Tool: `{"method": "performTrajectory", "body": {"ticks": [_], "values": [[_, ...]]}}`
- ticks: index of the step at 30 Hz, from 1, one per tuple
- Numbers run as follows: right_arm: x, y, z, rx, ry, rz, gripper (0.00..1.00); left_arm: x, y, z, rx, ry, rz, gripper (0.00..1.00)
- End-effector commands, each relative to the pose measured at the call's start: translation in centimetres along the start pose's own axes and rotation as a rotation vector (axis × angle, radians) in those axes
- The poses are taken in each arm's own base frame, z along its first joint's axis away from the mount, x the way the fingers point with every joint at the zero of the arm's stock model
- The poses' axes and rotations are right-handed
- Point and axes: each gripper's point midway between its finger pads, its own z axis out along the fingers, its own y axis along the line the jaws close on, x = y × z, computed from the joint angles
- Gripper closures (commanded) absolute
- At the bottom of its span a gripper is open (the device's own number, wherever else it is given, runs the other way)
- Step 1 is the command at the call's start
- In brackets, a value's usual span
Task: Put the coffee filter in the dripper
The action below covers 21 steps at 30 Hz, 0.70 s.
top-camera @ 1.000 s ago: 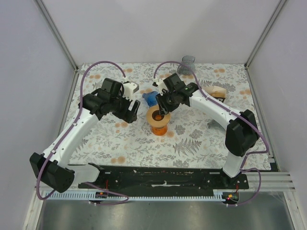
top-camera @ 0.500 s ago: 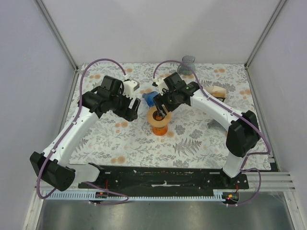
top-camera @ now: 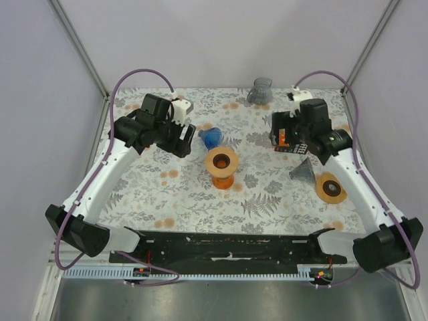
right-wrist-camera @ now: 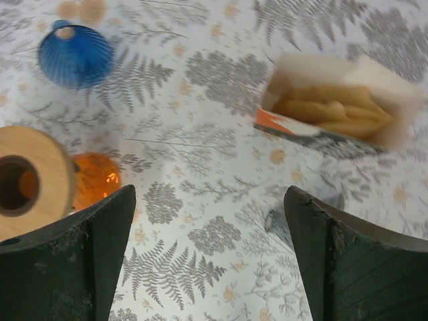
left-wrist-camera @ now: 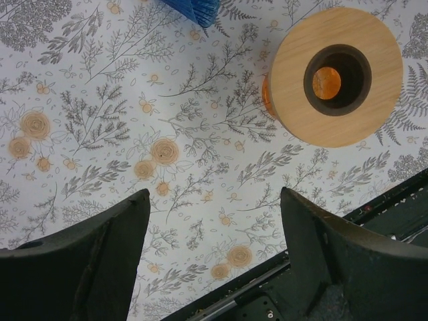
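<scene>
both spread wide and empty, left gripper (left-wrist-camera: 212,200) near the dripper (left-wrist-camera: 294,107), right gripper (right-wrist-camera: 208,200) well apart from it

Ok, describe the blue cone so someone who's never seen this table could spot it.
On the floral tablecloth, find the wood-topped orange stand near the middle. The blue cone sits behind it, slightly left. It is ribbed and the only blue piece; the back cone and the right cone are grey.

Floral table (top-camera: 267,200): orange dripper (top-camera: 214,162), blue cone (top-camera: 210,138)
</scene>
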Motion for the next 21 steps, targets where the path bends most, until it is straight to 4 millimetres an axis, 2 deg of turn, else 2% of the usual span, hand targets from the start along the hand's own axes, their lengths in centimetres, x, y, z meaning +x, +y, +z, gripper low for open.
{"method": "performTrajectory", "body": {"ticks": [1,6,8,9,11,14,17,21], "values": [[3.6,-5.3,-0.6,0.165,-0.033,0.217,0.02,-1.3,0.8,-0.8,-0.050,-0.046,-0.045,0.17],[7.2,-9.9,-0.7,0.246,-0.066,0.384,0.02,-2.0,0.5,-0.9,-0.030,-0.089,-0.042,0.17],[8.4,-10.7,-0.4,0.248,-0.065,0.431,0.02,-1.9,0.4,-0.6,-0.030,-0.096,-0.035,0.18],[9.2,-12.2,-0.4,0.282,-0.066,0.463,0.02,-1.7,0.5,-0.4,-0.031,-0.093,-0.037,0.18],[10.4,-13.2,0.1,0.291,-0.060,0.499,0.02,-1.1,0.4,0.0,-0.028,-0.080,-0.039,0.18],[11.8,-13.5,1.1,0.245,-0.031,0.545,0.05,-0.6,0.4,0.3,-0.027,-0.072,-0.040,0.19],[12.4,-13.4,1.8,0.228,-0.016,0.558,0.07,-0.5,0.5,0.5,-0.029,-0.080,-0.030,0.19],[12.7,-13.7,2.2,0.235,-0.007,0.551,0.07,-1.0,0.7,2.2,-0.021,-0.086,-0.014,0.20]]}}
